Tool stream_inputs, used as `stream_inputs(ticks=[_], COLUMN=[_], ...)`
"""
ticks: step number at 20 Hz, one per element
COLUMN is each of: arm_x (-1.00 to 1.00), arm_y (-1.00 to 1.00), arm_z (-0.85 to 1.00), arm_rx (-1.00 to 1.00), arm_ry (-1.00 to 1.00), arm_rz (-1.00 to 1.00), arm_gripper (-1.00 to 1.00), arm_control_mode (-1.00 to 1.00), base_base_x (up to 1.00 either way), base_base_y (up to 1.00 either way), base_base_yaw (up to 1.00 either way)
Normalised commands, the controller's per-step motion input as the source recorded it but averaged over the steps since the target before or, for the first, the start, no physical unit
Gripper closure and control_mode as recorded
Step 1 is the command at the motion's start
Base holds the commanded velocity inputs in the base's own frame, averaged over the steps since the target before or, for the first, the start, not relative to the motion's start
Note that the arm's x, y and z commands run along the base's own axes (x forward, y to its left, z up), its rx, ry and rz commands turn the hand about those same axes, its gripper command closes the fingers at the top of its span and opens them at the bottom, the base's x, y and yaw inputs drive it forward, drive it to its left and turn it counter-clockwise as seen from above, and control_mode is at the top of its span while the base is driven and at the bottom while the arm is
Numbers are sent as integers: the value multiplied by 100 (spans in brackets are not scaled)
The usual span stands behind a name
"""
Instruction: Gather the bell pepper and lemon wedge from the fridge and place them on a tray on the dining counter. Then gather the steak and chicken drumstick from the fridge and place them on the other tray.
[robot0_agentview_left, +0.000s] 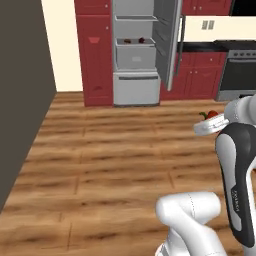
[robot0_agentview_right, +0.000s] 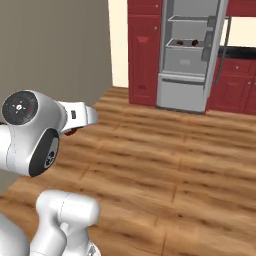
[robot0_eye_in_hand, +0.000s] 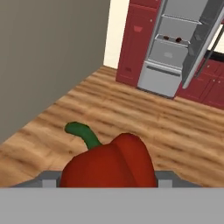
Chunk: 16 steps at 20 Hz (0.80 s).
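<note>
My gripper (robot0_eye_in_hand: 108, 180) is shut on a red bell pepper (robot0_eye_in_hand: 110, 162) with a curved green stem, which fills the bottom of the hand view. In the left base view the bell pepper (robot0_agentview_left: 210, 115) sits at the end of the gripper (robot0_agentview_left: 209, 125), held in the air over the wooden floor at the right. A sliver of the bell pepper (robot0_agentview_right: 71, 132) peeks from under the hand in the right base view. The fridge (robot0_agentview_left: 136, 55) stands far off with its door open. Small dark items (robot0_agentview_left: 141, 40) lie on one shelf, too small to name. Lemon wedge, trays and dining counter are out of view.
A tall grey wall (robot0_agentview_left: 20, 100) runs along the left side. Red cabinets (robot0_agentview_left: 96, 60) flank the fridge, and a stove (robot0_agentview_left: 239, 75) stands at the far right. The open fridge door (robot0_agentview_left: 169, 40) juts out to the right. Bare wooden floor (robot0_agentview_left: 115, 145) lies between me and the fridge.
</note>
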Motion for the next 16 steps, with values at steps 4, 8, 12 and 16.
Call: stream_inputs(ticks=[4,8,12,16], arm_x=[0,0,0,0], arm_y=[0,0,0,0], arm_z=[0,0,0,0], arm_rx=[0,0,0,0], arm_ry=[0,0,0,0], arm_rz=[0,0,0,0], arm_gripper=[100,100,100,100], arm_control_mode=[100,100,100,100], base_base_x=[-100,-100,-100,-54], base_base_y=[0,-13,-76,-100], base_base_yaw=[0,0,0,0])
